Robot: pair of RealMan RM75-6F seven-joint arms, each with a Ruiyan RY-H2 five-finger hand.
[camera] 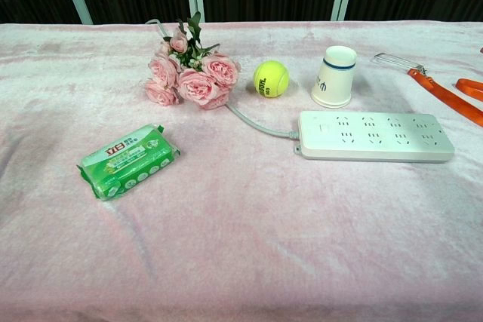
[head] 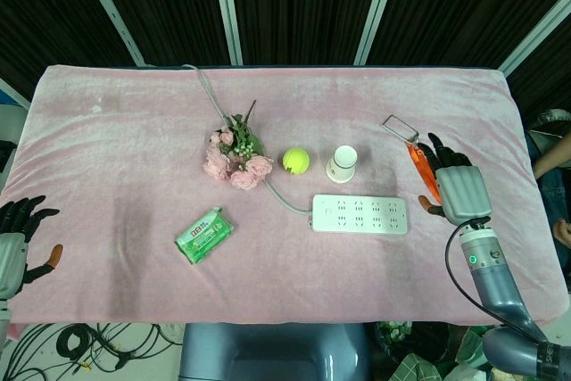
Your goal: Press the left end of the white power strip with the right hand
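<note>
The white power strip (head: pixel 360 215) (camera: pixel 376 136) lies flat on the pink cloth, right of centre, with its grey cord (head: pixel 284 198) (camera: pixel 256 123) leaving its left end. My right hand (head: pixel 452 183) hovers to the right of the strip, fingers spread, holding nothing, apart from it. My left hand (head: pixel 16 238) hovers at the table's left edge, fingers apart and empty. Neither hand shows in the chest view.
A yellow tennis ball (head: pixel 296 161) (camera: pixel 271 78) and a white paper cup (head: pixel 342 164) (camera: pixel 334 76) stand just behind the strip. Pink flowers (head: pixel 234 157) (camera: pixel 189 75) lie further left, a green packet (head: pixel 203 235) (camera: pixel 128 160) in front. An orange-handled tool (head: pixel 417 161) (camera: pixel 445 96) lies under my right hand.
</note>
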